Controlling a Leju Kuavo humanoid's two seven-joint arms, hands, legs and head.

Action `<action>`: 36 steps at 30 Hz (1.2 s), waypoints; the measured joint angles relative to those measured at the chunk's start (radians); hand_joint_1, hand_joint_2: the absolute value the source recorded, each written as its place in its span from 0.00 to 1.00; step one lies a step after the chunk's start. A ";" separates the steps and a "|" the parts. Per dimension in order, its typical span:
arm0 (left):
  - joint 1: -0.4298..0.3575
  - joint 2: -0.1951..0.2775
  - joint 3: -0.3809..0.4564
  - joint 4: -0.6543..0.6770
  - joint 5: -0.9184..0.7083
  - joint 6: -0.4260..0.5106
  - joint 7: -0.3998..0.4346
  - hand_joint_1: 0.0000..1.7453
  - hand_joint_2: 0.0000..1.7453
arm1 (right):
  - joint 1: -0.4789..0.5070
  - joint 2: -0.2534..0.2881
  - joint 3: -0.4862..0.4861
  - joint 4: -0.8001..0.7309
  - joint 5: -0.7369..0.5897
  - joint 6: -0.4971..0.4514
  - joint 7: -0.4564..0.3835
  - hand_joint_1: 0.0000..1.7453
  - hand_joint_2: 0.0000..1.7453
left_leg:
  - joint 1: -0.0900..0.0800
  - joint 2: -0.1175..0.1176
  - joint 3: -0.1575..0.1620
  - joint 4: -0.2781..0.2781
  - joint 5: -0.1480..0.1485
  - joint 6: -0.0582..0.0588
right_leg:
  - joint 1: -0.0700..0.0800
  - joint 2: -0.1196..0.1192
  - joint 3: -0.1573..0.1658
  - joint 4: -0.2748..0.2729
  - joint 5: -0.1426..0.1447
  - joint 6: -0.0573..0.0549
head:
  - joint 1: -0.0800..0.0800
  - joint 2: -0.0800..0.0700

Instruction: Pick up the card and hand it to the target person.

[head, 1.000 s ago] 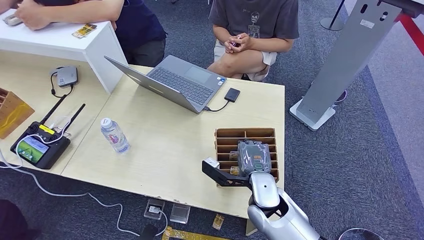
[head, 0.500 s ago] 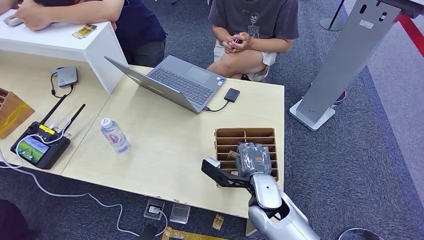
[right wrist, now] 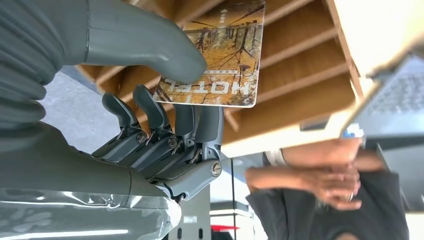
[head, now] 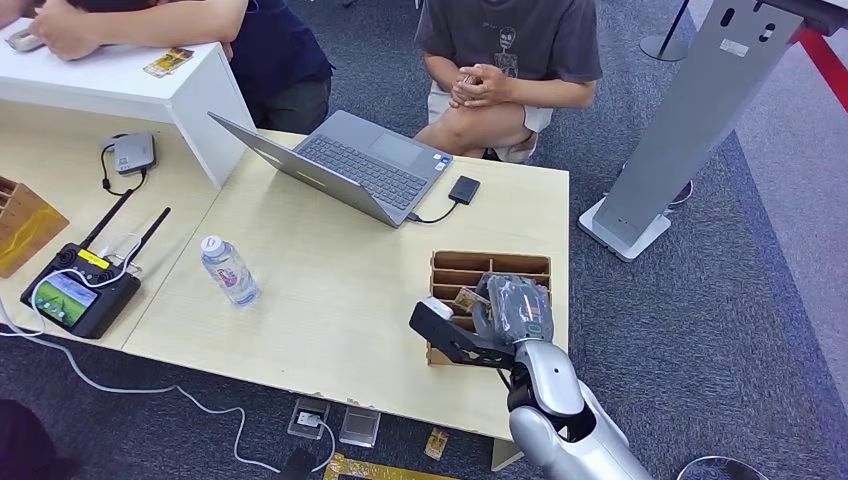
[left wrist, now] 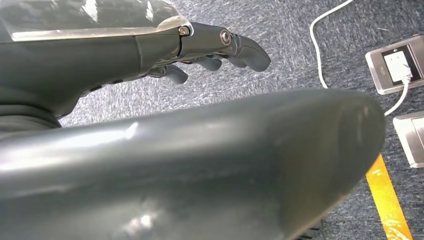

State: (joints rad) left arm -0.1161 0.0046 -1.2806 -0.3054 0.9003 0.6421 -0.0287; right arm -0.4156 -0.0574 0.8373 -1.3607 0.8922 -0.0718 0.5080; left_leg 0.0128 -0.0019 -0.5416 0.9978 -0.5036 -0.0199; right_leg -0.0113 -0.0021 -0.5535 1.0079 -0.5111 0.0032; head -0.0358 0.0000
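My right hand [head: 512,307] hovers over the wooden slotted card holder [head: 455,271] at the table's near right corner. It pinches a hotel card [right wrist: 220,60] with an autumn-forest picture between thumb and fingers, lifted just above the slots; the card [head: 466,299] peeks out at the hand's left side. A person in a grey T-shirt [head: 510,40] sits beyond the table's far edge with hands clasped [head: 478,85]. My left hand [left wrist: 220,47] hangs over the carpet with its fingers loosely curled and nothing in them.
An open laptop [head: 345,160] with a small black drive [head: 464,189] stands behind the holder. A water bottle [head: 229,270] stands mid-table, a controller with screen [head: 78,295] at left. Another person leans on a white counter [head: 120,75]. A grey pillar stand [head: 680,130] rises at right.
My right hand has lifted and moved slightly right and away from me, drawing the card up out of the holder's slots. The seated person's hands shifted a little.
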 joint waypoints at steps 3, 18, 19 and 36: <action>0.000 0.000 0.000 0.000 0.001 0.004 0.000 0.00 0.00 | -0.004 -0.006 -0.006 -0.037 0.003 -0.001 0.000 0.88 1.00 | 0.000 0.000 0.000 0.000 0.000 0.000 | 0.000 0.000 0.000 0.000 0.000 0.000 | 0.000 0.000; 0.000 0.000 0.002 0.000 0.018 0.013 -0.008 0.00 0.00 | -0.083 -0.027 -0.023 -0.159 0.040 -0.010 -0.003 0.84 1.00 | 0.000 0.000 0.000 0.000 0.000 0.000 | 0.000 0.000 0.000 0.000 0.000 0.000 | 0.000 0.000; 0.000 0.000 0.002 0.000 0.018 0.013 -0.009 0.00 0.00 | -0.090 -0.028 -0.023 -0.163 0.052 -0.015 0.001 0.83 1.00 | 0.000 0.000 0.000 0.000 0.000 0.000 | 0.000 0.000 0.000 0.000 0.000 0.000 | 0.000 0.000; 0.000 0.000 0.001 0.000 -0.015 0.005 -0.010 0.00 0.00 | -0.291 -0.032 -0.035 0.006 0.305 -0.260 -0.042 0.79 1.00 | 0.000 0.000 -0.001 0.000 0.000 0.000 | 0.000 0.000 0.000 0.000 0.000 0.000 | 0.000 0.000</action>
State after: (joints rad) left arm -0.1163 0.0042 -1.2795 -0.3052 0.8850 0.6470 -0.0387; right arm -0.7065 -0.0898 0.8023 -1.3550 1.1969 -0.3321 0.4662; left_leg 0.0128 -0.0023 -0.5428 0.9978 -0.5035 -0.0199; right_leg -0.0113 -0.0026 -0.5534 1.0081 -0.5110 0.0032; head -0.0357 0.0000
